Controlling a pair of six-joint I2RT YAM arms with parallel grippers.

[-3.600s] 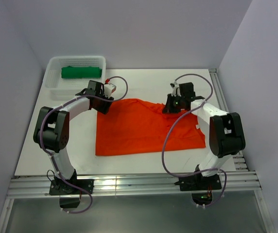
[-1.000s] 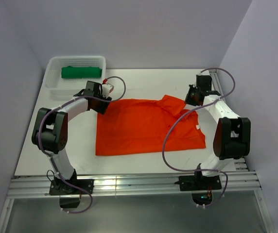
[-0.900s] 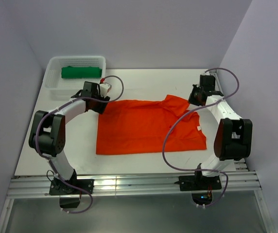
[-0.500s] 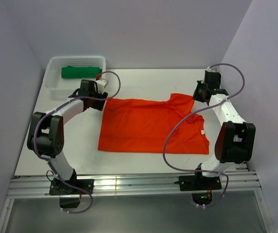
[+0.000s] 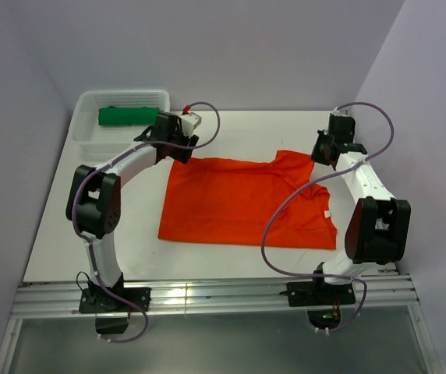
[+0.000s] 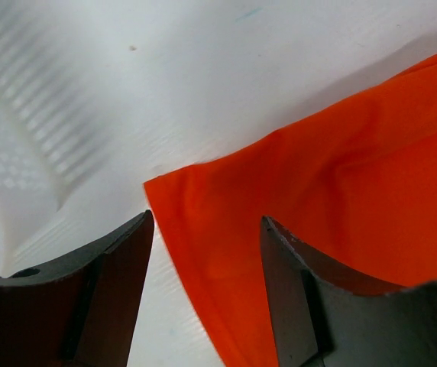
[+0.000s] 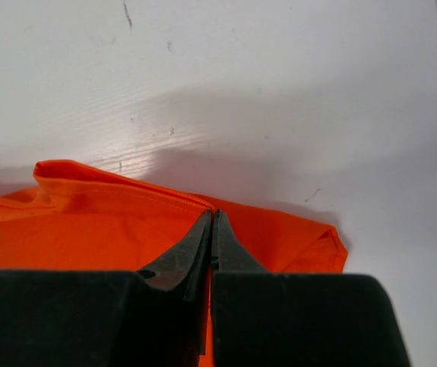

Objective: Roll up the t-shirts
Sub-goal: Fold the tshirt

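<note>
Lying flat on the white table [image 5: 231, 132], the orange-red t-shirt [image 5: 238, 202] is spread out to the right of the white mesh basket [image 5: 83, 139] and nearer the arm bases than the basket is, apart from it. The green t-shirt [image 5: 129, 116] sits inside the basket as a tight roll, lengthwise along the basket's far wall.

The left gripper [image 6: 207, 225] hangs just off the basket's near right corner, over the corner of the orange-red t-shirt that lies closest to the basket. Its two dark fingers [image 6: 119, 267] stand apart, one over bare table on the basket side and one over the cloth, with the pointed corner of the cloth showing in the gap between them (whether the tips touch the cloth cannot be told from the wrist view). Nothing is pinched there.

The right gripper [image 7: 212, 222] is well apart from the basket, across the table on its right, about level with the basket's near edge. Its fingers are pressed together, tip to tip, and they meet on the hemmed edge of the orange-red t-shirt's sleeve, where the cloth rises in a small fold to the tips. From the overhead view this sleeve is on the side of the garment away from the basket, and the rest of the cloth lies smooth with a few soft creases.
</note>
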